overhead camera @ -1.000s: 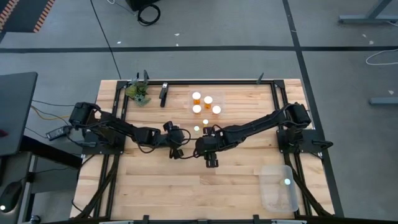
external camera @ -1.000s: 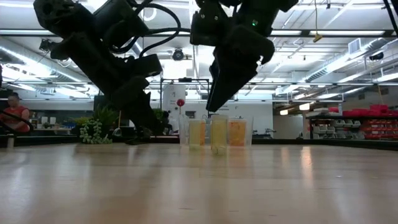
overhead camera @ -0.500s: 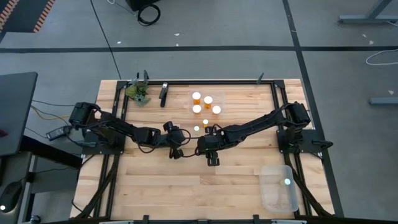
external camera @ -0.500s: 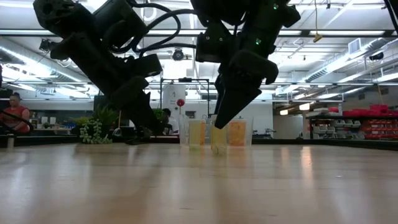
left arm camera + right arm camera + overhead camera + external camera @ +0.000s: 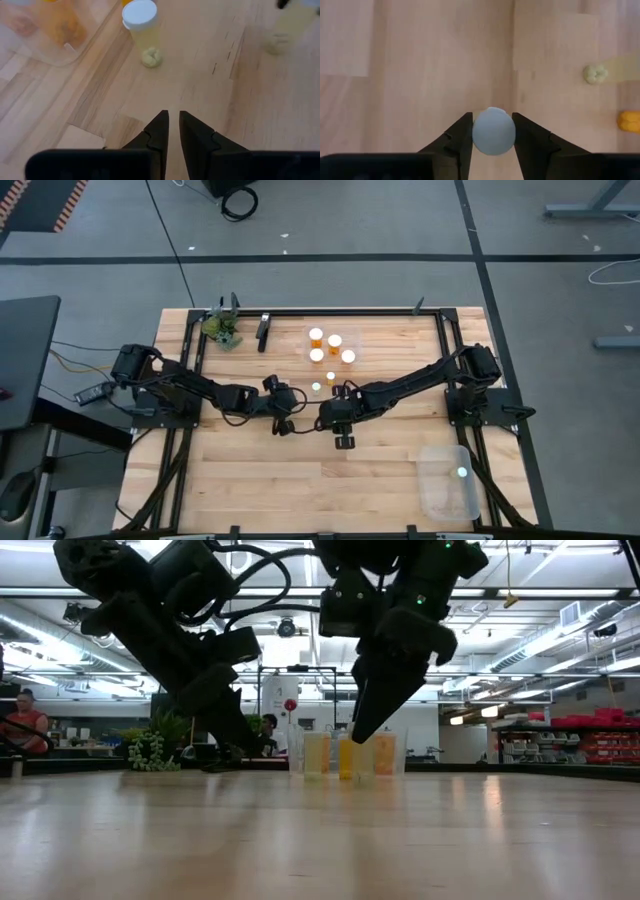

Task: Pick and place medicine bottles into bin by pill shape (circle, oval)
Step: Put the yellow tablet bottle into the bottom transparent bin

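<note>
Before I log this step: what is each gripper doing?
Left gripper: shut, empty, over the table.
Right gripper: shut on a bottle, by its white cap.

From overhead I can't see which bottle the right gripper (image 5: 333, 402) has: the arm covers it. In the right wrist view only a white cap (image 5: 493, 131) shows between the fingers (image 5: 460, 134), the body hidden beneath. In the left wrist view, a pale bottle (image 5: 285, 27) at upper right is blurred and cut by the edge. The pill shapes inside the standing bottles (image 5: 345, 754) are too small to tell.
</note>
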Controlling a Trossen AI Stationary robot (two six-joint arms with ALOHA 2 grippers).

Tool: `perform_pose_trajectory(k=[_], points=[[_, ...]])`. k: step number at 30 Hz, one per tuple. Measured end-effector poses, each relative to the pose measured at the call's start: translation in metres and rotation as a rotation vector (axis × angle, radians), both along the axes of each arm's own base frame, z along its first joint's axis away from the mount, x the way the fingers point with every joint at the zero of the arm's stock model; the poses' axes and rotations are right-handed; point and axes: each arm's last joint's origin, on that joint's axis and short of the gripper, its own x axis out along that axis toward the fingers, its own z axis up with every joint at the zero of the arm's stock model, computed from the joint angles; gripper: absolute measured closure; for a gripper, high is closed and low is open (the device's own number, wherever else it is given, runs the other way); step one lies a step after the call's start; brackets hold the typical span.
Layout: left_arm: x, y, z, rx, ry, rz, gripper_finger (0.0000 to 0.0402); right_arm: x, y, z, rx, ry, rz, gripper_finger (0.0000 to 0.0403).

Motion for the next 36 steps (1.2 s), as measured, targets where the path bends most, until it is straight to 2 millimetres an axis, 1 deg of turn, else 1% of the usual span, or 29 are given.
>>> perform_pose_trajectory(k=[5, 9, 16, 24, 31, 36], points=[[0.0, 0.0, 0.0, 0.02, 0.003, 0.001, 0.0347, -0.011, 0.015, 0.014, 0.026, 0.0, -0.011, 0.0261], [0.0, 0.001, 0.0, 0.031, 0.001, 0.01, 0.0346, -0.022, 0.034, 0.023, 0.052, 0.008, -0.012, 0.0264], [0.0, 0.001, 0.0, 0.049, 0.001, 0.014, 0.0353, -0.05, 0.066, 0.042, 0.1, 0.041, -0.067, 0.0264], [0.001, 0.001, 0.001, 0.047, -0.012, 0.014, 0.0345, -0.085, 0.1, 0.062, 0.112, 0.009, -0.178, 0.0263], [0.001, 0.001, 0.001, 0.046, -0.012, 0.014, 0.0353, -0.113, 0.122, 0.062, 0.116, 0.065, -0.279, 0.0263], [0.001, 0.001, 0.001, 0.046, -0.012, 0.015, 0.0349, -0.128, 0.134, 0.062, 0.132, 0.089, -0.336, 0.0263]])
